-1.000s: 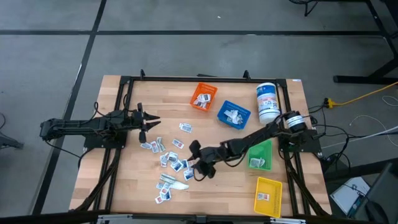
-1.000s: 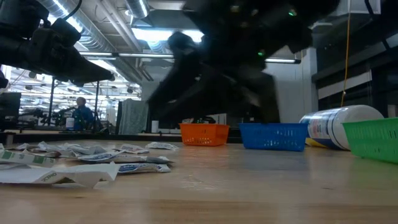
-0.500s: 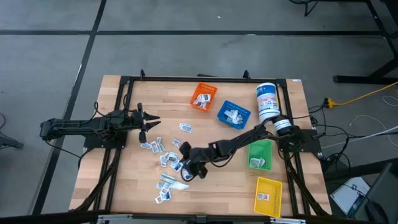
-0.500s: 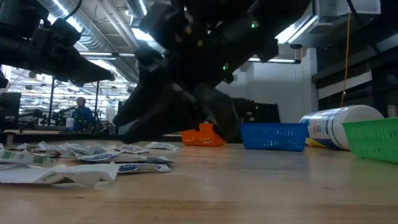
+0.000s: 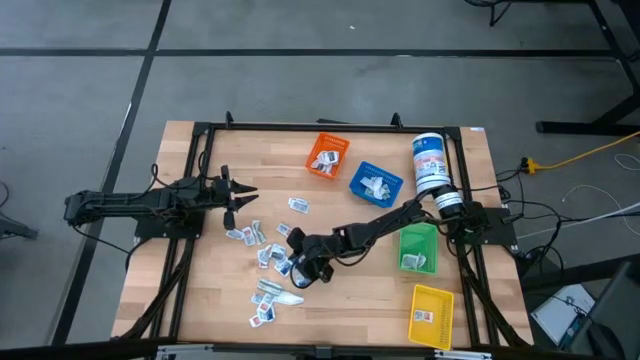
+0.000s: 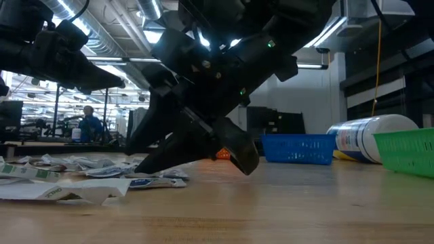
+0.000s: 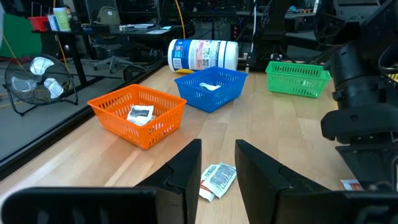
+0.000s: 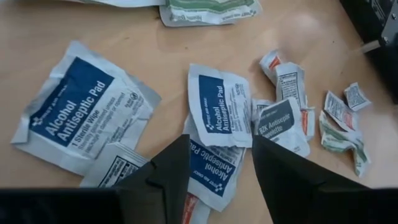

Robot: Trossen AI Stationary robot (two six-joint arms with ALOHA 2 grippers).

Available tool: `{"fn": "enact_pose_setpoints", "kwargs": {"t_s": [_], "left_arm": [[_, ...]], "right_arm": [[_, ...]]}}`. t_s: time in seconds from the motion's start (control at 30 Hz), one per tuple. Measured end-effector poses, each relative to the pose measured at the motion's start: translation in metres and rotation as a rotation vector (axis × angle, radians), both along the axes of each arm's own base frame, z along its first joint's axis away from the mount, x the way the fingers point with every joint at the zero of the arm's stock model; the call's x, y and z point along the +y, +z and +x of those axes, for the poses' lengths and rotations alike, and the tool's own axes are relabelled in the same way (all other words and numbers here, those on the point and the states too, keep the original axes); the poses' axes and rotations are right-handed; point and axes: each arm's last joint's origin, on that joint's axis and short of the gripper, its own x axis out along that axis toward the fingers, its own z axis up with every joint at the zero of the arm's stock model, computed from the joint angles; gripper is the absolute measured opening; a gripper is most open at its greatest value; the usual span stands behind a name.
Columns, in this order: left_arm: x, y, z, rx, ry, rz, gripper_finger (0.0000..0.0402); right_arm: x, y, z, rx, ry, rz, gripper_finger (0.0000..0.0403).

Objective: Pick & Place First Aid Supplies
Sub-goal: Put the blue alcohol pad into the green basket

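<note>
Many small flat white first aid packets (image 5: 268,258) with blue, grey and red print lie scattered on the wooden table, left of its middle. My right gripper (image 5: 300,270) is low over the pile, open. In the right wrist view its fingers stand on either side of an alcohol antiseptic packet (image 8: 219,112) that overlaps another (image 8: 208,169). In the low view the right gripper (image 6: 196,161) has its fingertips just above the table. My left gripper (image 5: 246,195) waits open above the table's left side, with two overlapping packets ahead of it.
Along the far side stand an orange bin (image 5: 326,155) and a blue bin (image 5: 375,184), each with packets inside, and a white canister (image 5: 430,165) lying on its side. A green bin (image 5: 418,250) and a yellow bin (image 5: 431,315) stand at the right.
My right gripper has moved toward the table's left edge and come down over the packet pile, its fingers staying apart. The packets lie as they did.
</note>
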Motion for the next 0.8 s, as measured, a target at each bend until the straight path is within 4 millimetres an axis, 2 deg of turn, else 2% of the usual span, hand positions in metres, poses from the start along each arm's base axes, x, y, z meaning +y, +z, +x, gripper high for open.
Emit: {"fn": "enact_pose_setpoints", "kwargs": {"t_s": [0.4, 0.8], "left_arm": [[0.0, 0.0, 0.0, 0.0, 0.0, 0.0, 0.0091], [0.0, 0.0, 0.0, 0.0, 0.0, 0.0, 0.0091]], "right_arm": [[0.0007, 0.0016, 0.0012, -0.028, 0.046, -0.02, 0.0113], [-0.0021, 0.002, 0.0022, -0.026, 0.086, 0.015, 0.0109]]}}
